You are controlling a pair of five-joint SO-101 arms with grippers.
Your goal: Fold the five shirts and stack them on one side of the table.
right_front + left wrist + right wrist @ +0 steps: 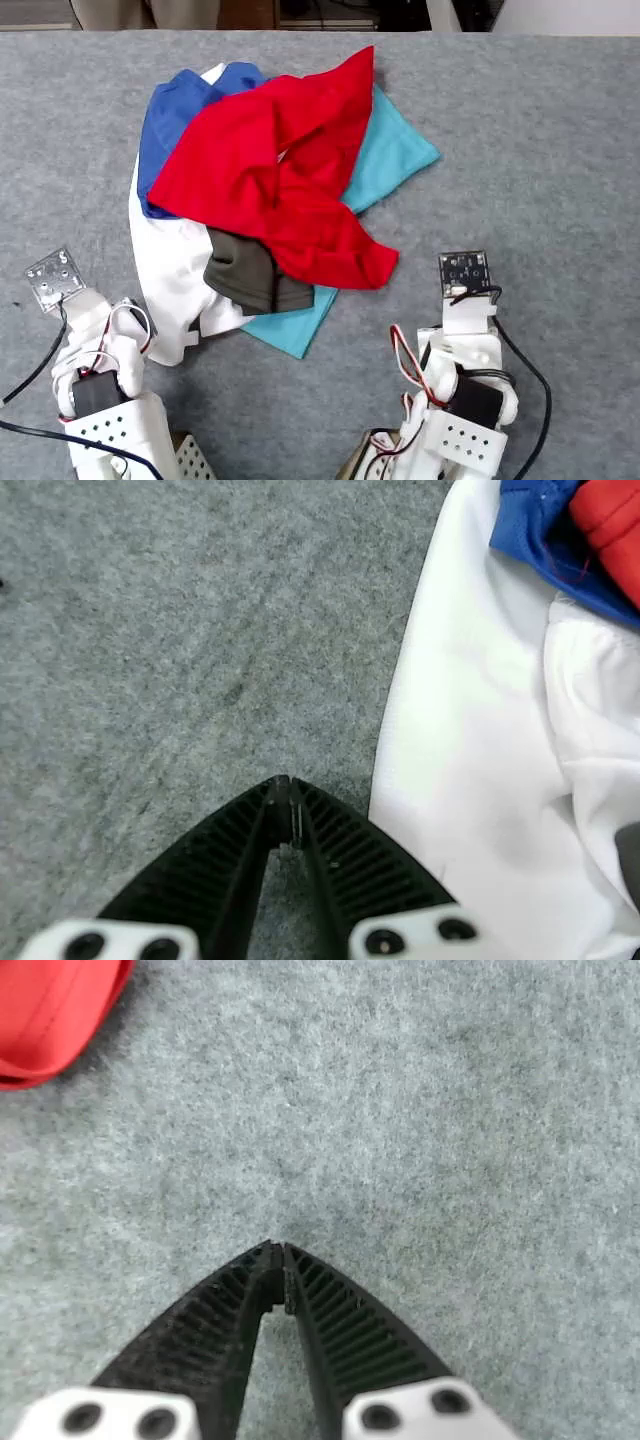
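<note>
Five shirts lie in a loose heap at the middle of the grey table. A red shirt (280, 170) is on top, over a teal shirt (390, 150), a blue shirt (175, 115), a dark grey-brown shirt (245, 275) and a white shirt (170, 260). My left gripper (285, 785) is shut over bare felt, just beside the white shirt's (480, 770) edge, with the blue shirt (540, 540) and red shirt (610, 515) beyond. My right gripper (277, 1252) is shut over bare felt, with the red shirt's (50, 1010) corner a short way off.
Both arms sit at the near edge, the left arm (95, 385) and the right arm (460, 380). Grey felt (540, 130) spreads open to the right of the heap and at the far left. The table's far edge runs along the top of the high view.
</note>
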